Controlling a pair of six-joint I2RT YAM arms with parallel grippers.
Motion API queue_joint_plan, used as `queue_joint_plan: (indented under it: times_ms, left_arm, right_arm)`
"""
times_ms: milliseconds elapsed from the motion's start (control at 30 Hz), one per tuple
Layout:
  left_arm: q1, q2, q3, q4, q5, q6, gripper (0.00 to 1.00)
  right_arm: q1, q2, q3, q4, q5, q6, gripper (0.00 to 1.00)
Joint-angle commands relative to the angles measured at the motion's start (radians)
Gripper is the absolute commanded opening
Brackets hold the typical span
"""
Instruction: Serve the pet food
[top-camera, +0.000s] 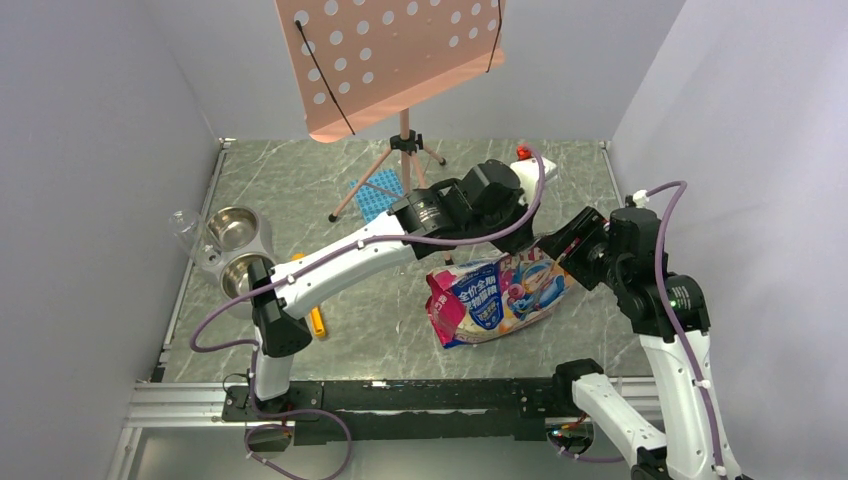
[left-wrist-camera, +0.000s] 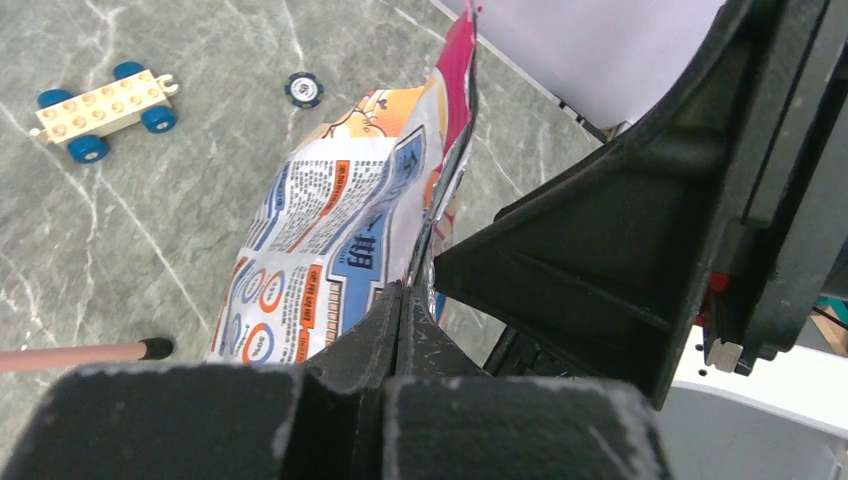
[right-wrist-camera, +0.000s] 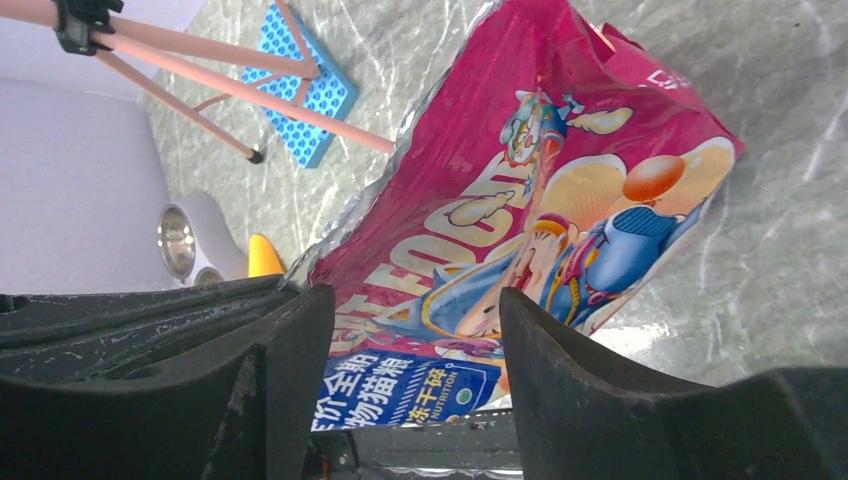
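Foil bag (top-camera: 497, 298) lies mid-frame on the counter (top-camera: 380, 330) — left fingers (left-wrist-camera: 365, 335) pinch its edge tight, right fingers (right-wrist-camera: 290, 350) stand apart beside it, holding nothing. No pet food shows — presumably inside; grip the opposite lip squarely.

White arm links (top-camera: 340, 262), black joints (top-camera: 282, 325), purple cables (top-camera: 193, 335)

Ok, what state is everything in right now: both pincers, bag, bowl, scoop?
Left pincer: shut on the bag's edge.
Right pincer: open, at the bag, gripping nothing.
Foil bag: on the table, one edge pinched.
Far steel bowl: looks empty.
Yellow scoop: lying on the table, not held.
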Motion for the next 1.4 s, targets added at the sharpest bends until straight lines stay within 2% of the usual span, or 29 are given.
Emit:
queue_joint_plan:
  times_ms: [0, 200, 433, 733, 1067, 1200, 1267, 1367]
  left_arm:
    - [0.008, 0.002, 0.054, -0.099, -0.073, -0.017, 0.00]
    - [0.013, 0.013, 0.076, -0.093, -0.028, -0.060, 0.00]
    - [0.021, 0.015, 0.082, -0.091, 0.009, -0.071, 0.00]
    - [0.035, -0.002, 0.064, -0.067, 0.050, -0.076, 0.00]
    - [0.037, -0.002, 0.061, -0.057, 0.067, -0.084, 0.00]
    - [0.037, 0.004, 0.067, -0.052, 0.066, -0.086, 0.00]
    - [0.037, 0.012, 0.074, -0.056, 0.060, -0.090, 0.00]
    - [0.037, 0.019, 0.072, -0.074, 0.043, -0.093, 0.00]
  right_arm:
    - [-0.004, -0.022, -0.045, 0.126, -0.054, 0.030, 0.64]
    - [-0.004, -0.056, -0.113, 0.201, -0.101, 0.049, 0.63]
    - [-0.004, -0.067, -0.021, 0.107, -0.073, 0.033, 0.63]
    - [-0.004, -0.029, -0.005, 0.119, -0.047, 0.034, 0.64]
    - [-0.004, -0.022, -0.098, 0.173, -0.050, 0.034, 0.63]
    - [-0.005, -0.007, -0.103, 0.144, -0.030, 0.028, 0.56]
    - [-0.004, -0.002, -0.100, 0.128, -0.023, 0.019, 0.45]
    - [-0.004, 0.003, -0.089, 0.097, -0.009, 0.000, 0.36]
